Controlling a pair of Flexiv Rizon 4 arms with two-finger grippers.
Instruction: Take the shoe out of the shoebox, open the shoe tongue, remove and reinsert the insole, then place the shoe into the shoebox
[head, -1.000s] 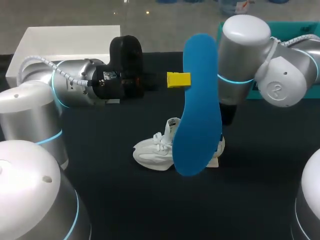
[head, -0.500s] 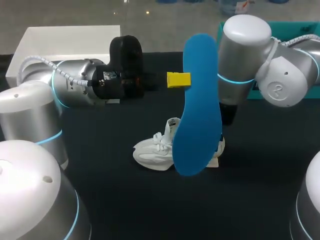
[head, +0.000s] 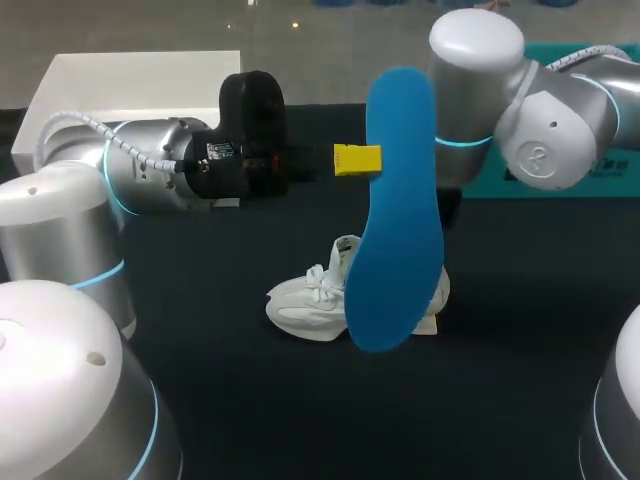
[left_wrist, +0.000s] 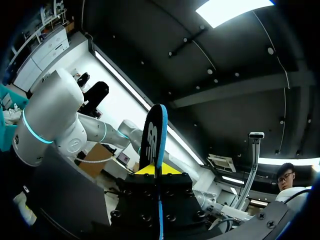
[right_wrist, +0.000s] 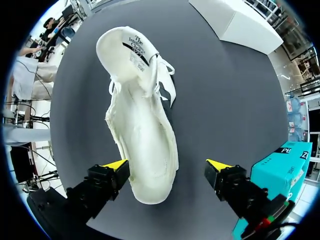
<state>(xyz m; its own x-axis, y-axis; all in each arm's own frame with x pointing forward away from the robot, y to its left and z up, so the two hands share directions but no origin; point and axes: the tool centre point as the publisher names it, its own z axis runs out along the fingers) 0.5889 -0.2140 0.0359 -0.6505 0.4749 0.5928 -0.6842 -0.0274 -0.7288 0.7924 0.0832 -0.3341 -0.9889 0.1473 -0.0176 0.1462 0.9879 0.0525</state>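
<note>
the thin blue foam insole (head: 395, 220), likely light and floppy, is pinched by its edge in the left gripper (head: 357, 160); the right gripper (right_wrist: 168, 169) gapes, untouching, either side of the soft white lace-up shoe (right_wrist: 142, 125), whose stiffer heel looks the surest hold.

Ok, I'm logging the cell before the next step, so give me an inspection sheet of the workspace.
Surface: black table.
Job's things: white shoe on the table; blue insole upright, out of the shoe; white box at back left.
Clutter: teal box at the right edge.
Claws: left claw shut on the insole; right claw open above the shoe's heel end.
Cables: white cable along the left arm.
Surroundings: lab room with people, shelves and ceiling lights.
</note>
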